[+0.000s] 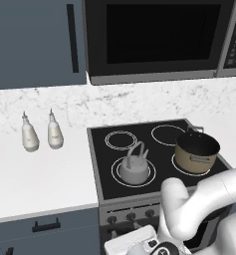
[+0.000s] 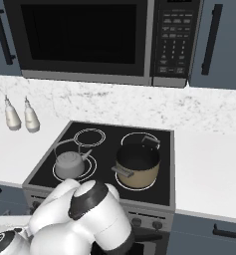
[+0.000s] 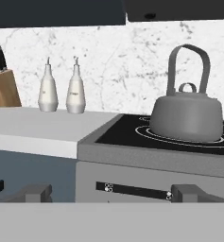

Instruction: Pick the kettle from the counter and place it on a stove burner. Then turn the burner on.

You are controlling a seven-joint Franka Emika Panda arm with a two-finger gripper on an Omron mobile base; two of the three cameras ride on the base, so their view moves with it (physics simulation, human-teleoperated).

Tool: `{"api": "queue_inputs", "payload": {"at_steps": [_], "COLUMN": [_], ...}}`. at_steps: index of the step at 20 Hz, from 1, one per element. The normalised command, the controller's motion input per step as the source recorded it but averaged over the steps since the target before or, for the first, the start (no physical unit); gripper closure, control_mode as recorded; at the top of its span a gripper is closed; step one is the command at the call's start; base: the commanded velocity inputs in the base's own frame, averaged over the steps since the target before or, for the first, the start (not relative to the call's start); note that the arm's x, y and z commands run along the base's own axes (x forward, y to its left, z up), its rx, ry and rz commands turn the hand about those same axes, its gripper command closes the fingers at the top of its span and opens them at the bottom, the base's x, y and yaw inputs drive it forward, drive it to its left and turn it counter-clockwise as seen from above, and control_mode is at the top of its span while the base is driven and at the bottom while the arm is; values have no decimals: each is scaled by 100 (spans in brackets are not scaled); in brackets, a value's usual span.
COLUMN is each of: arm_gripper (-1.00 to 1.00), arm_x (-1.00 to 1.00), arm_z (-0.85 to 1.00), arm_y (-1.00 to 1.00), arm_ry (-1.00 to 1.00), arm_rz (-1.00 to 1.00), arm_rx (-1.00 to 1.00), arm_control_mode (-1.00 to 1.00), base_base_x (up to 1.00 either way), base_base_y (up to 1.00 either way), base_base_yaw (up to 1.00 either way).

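The silver-grey kettle (image 1: 134, 167) (image 2: 69, 163) (image 3: 186, 113) stands upright on the front left stove burner (image 1: 117, 175) (image 2: 92, 167) (image 3: 145, 133), a wide double white ring on the black cooktop. My gripper (image 3: 112, 193) hangs low in front of the stove, level with its front panel, below and in front of the kettle. Its fingertips (image 3: 35, 192) stand far apart, open, with nothing between them. The white counter (image 1: 40, 179) (image 3: 33, 127) runs to the left of the stove.
A tan pot (image 1: 196, 152) (image 2: 137, 167) sits on the front right burner. Two white bottles (image 1: 40, 133) (image 3: 61, 90) stand on the counter by the wall, with a knife block (image 3: 2, 87) further left. Knobs (image 1: 131, 216) line the stove front. A microwave (image 1: 159, 40) hangs above.
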Motion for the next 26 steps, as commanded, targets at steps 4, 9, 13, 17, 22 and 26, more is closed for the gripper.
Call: {"api": "queue_inputs", "payload": {"at_steps": [4,9,13,17,22,26], "arm_gripper": [-100,-100,-100,-100,-100,-100], "arm_x": [18,18,19,19,19,13], "arm_z": [-12,0,0,0,0,0], "arm_y": [0,0,0,0,0,-5], "arm_ry": [0,0,0,0,0,0], "arm_rz": [7,4,4,3,3,4], "arm_rx": [0,0,1,0,0,0], "arm_control_mode": [-100,-100,-100,-100,-100,-100], "base_base_x": [0,0,0,0,0,0], "base_base_y": [0,0,0,0,0,0], "base_base_yaw": [0,0,0,0,0,0]}}
